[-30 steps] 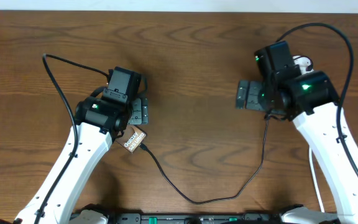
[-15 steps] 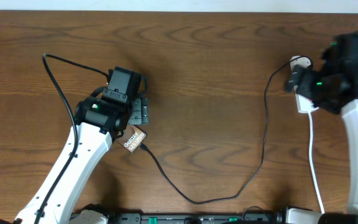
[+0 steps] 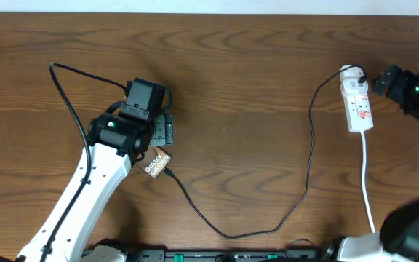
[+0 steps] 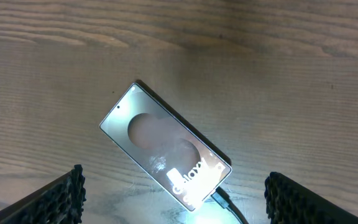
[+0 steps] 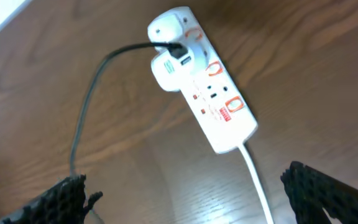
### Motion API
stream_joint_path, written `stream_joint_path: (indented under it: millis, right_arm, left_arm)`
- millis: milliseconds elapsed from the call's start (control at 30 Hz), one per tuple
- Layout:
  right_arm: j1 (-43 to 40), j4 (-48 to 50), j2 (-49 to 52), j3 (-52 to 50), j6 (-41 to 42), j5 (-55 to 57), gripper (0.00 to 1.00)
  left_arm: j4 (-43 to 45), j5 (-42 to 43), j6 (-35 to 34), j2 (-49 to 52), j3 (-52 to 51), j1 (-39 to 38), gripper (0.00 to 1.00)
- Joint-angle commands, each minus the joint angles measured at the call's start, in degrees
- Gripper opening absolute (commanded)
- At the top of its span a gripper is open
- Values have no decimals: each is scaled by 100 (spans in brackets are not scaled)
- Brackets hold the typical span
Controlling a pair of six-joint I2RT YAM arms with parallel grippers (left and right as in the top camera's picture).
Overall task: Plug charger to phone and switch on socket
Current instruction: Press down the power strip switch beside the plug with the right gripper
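Note:
The phone lies flat and slanted on the wooden table, with its "Galaxy" screen lit. It also shows in the overhead view. The charger cable runs from the phone's lower end, where its plug tip meets the edge. It loops across the table to a white adapter in the socket strip. The strip also shows in the overhead view. My left gripper hovers open over the phone. My right gripper is open and empty, right of the strip.
The strip's white cord runs toward the table's front edge on the right. A thicker black arm cable arcs at the left. The right arm is at the table's right edge.
The right arm has swung from the table's middle, past the socket strip, to the far right edge, uncovering the strip. The left arm, phone and cable have not moved.

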Motion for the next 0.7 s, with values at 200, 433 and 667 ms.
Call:
stream_joint_path:
  millis: [200, 433, 667]
  right_arm:
    - [-20, -807, 2288, 1705, -1794, -702, 99]
    - [-9, -706, 3101, 1873, -2367, -767, 99]
    - [2, -507, 3355, 1873, -2520, -1276, 99]
  left_arm:
    - [-15, -72, 13, -74, 168, -4, 89]
    - [-17, -72, 13, -74, 168, -4, 89]
    - [-17, -72, 13, -74, 168, -4, 89]
